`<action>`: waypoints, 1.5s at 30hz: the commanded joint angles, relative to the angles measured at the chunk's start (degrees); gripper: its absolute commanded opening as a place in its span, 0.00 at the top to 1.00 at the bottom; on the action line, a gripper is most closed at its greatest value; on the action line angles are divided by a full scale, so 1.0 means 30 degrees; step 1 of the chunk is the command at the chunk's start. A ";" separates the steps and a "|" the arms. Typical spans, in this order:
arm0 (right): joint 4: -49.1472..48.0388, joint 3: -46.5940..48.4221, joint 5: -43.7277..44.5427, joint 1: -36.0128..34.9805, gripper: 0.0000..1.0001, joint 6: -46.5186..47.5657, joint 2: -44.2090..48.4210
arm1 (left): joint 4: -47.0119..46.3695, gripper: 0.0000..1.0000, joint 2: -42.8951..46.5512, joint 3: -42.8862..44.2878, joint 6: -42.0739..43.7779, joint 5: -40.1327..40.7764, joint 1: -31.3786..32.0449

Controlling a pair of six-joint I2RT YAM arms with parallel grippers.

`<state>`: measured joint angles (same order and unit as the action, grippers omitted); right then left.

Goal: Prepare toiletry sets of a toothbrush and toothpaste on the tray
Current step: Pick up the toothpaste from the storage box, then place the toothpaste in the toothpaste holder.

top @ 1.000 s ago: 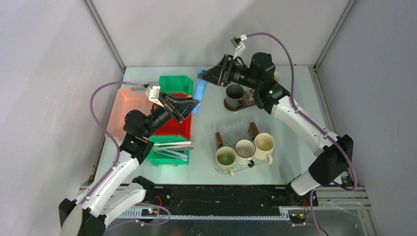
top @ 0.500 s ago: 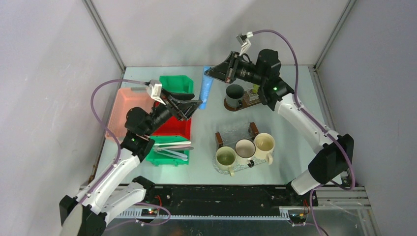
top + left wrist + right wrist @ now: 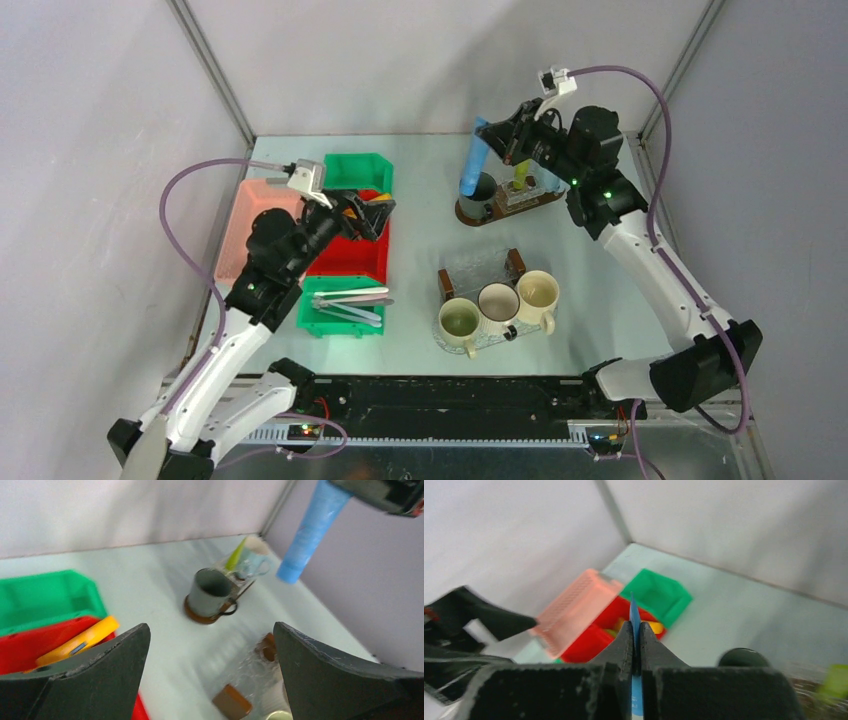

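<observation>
Presently, delivery step: right gripper [image 3: 503,137] pinches the blue toothpaste tube [image 3: 471,165] by its flat end, hanging high up, not lined up over the dark mug [image 3: 478,188]; left gripper [image 3: 376,208], well left of the mug, fingers spread wide, empty; next move probably calls for carrying the tube on right to the clear holder beside the mug

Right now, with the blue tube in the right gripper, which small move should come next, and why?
Probably carry the blue tube on right, past the dark mug, and line its lower end up with the clear holder. The right gripper is shut on the tube, which hangs tilted high up, not right over that mug, and the mug looks empty in the left wrist view.
</observation>
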<state>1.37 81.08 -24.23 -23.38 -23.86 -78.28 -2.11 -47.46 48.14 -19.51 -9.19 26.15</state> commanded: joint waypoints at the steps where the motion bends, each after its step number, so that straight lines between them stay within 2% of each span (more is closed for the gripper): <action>1: 0.0659 -0.0405 0.5377 0.0030 1.00 0.4185 0.0872 | 0.3055 0.00 0.1026 0.0418 0.2186 0.3555 0.0046; 7: 0.0483 -0.0590 1.2049 -0.0418 1.00 0.4844 0.0279 | 0.4162 0.00 0.2031 -0.0127 0.3405 0.7552 0.0057; 9: 0.0068 -0.0669 1.4546 -0.0851 0.96 0.4953 -0.0043 | 0.4468 0.00 0.2250 -0.0258 0.3808 0.8477 0.0044; 11: -0.0804 -0.0924 1.7198 -0.1243 1.00 0.4974 -0.0428 | 0.4543 0.00 0.2431 -0.0487 0.4181 0.9329 0.0043; 17: -0.2969 -0.1127 2.1978 -0.2261 1.00 0.4845 -0.2355 | 0.3983 0.00 0.3018 -0.1627 0.5122 1.1112 0.0042; 23: -0.6308 -0.1113 2.5279 -0.2966 1.00 0.5379 -0.4446 | 0.2767 0.00 0.3541 -0.3077 0.5240 1.2423 0.0107; 26: -0.8944 -0.1113 2.6547 -0.3282 1.00 0.7001 -0.5460 | 0.2345 0.00 0.3774 -0.3569 0.5341 1.3187 0.0374; 32: -1.1947 -0.0602 2.8649 -0.3468 1.00 0.8982 -0.7748 | 0.1420 0.00 0.4214 -0.4381 0.5462 1.4876 0.1383; 39: -1.4836 0.0647 2.9997 -0.3603 1.00 1.0877 -1.0199 | 0.0824 0.00 0.4725 -0.5009 0.5333 1.6775 0.2579; 45: -1.7422 0.1887 3.0748 -0.3772 1.00 1.3019 -1.2083 | 0.0175 0.00 0.4972 -0.5170 0.5359 1.7090 0.3191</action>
<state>-39.53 82.06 64.01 -34.00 9.78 -112.62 2.42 -33.39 32.86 -4.01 39.00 34.63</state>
